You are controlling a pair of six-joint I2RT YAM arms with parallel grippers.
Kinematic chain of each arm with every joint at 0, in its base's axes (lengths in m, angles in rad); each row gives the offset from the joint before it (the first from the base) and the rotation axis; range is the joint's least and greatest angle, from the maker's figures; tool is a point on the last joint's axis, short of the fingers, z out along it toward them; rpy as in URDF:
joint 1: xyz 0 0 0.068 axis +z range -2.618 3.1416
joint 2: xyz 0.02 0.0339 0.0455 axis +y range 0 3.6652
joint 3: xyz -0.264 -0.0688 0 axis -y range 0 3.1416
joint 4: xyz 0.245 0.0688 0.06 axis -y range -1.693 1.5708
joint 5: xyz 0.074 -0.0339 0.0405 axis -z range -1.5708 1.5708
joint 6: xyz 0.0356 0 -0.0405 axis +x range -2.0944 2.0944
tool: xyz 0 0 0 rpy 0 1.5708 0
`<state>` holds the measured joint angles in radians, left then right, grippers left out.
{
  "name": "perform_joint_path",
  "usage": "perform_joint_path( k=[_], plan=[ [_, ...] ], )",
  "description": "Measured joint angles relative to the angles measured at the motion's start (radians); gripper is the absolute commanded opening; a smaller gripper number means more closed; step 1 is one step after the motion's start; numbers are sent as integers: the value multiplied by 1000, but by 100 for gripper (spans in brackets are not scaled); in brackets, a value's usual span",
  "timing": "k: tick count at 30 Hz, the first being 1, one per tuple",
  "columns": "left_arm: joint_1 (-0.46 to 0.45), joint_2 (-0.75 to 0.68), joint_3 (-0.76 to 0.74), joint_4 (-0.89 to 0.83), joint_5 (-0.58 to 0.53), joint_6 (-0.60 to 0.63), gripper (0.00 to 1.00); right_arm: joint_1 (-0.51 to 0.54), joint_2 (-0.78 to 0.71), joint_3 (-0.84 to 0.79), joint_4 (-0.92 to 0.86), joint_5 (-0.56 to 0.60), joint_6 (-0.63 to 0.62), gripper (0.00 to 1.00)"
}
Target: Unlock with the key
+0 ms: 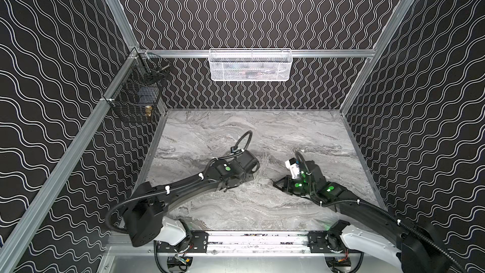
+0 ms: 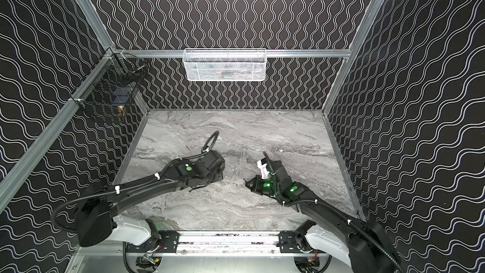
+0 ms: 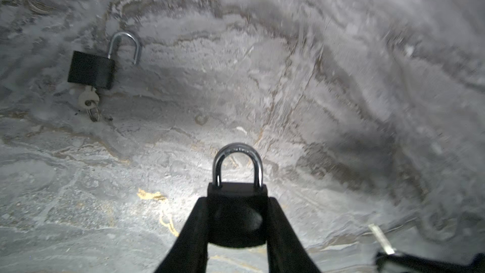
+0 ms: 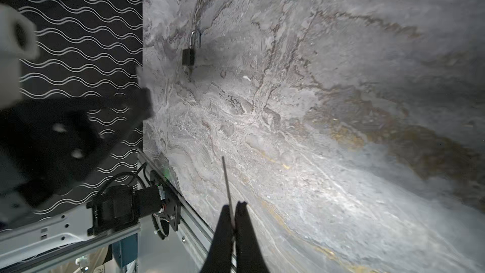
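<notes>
Step in hand: probably bringing the key [image 4: 227,179] to the held padlock [image 3: 236,195]; the two are near each other but apart.
Left gripper [image 3: 237,203]: clamped on the padlock's black body over the middle of the surface [image 3: 341,101]. The shackle looks closed and points away from the wrist.
Right gripper [image 4: 233,206]: pressed together on the key, to the right of the left gripper. The blade sticks out past the tips.
Keyhole: hidden; I judge it sits on the body's end opposite the shackle, between the fingers.
Doing it well: turn the padlock so that end faces right. Line the blade up with the slot before pushing, then go in straight. Keep the body firmly clamped while the key turns, or it may twist in the grip.
Risk: the thin blade could pivot between the fingertips if it meets the slot off-axis.
Padlocks: two. The second padlock [image 3: 90,70] lies flat on the surface further left, its shackle sprung open.
Keys: two; the second key [image 3: 89,98] sits in that padlock.
Baskets: two, a white mesh basket [image 1: 228,70] on the far wall and a black wire basket [image 1: 131,101] on the left wall.
Grippers: two.
</notes>
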<state>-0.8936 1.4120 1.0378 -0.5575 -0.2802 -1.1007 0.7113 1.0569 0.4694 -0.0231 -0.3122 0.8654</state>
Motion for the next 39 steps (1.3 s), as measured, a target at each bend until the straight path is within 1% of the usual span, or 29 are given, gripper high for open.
perform_joint_path(
  k=[3, 6, 10, 13, 18, 24, 39],
  plan=[
    [18, -12, 26, 6, 2, -56, 4, 115, 41, -13, 87, 111, 72, 0],
    [24, -19, 44, 12, 12, -104, 3, 211, 108, 5, 164, 212, 117, 0],
    [27, -27, 51, 13, 21, -154, 1, 293, 176, 37, 282, 341, 151, 0],
    [29, -41, 38, 20, 29, -188, 0, 317, 226, 50, 368, 406, 167, 0],
    [29, -59, 20, 26, 33, -232, 0, 325, 312, 102, 482, 452, 170, 0],
    [29, -71, 2, 36, 30, -262, 0, 330, 347, 111, 571, 464, 164, 0],
    [35, -84, -6, 52, 7, -291, 0, 358, 357, 127, 567, 491, 144, 0]
  ],
)
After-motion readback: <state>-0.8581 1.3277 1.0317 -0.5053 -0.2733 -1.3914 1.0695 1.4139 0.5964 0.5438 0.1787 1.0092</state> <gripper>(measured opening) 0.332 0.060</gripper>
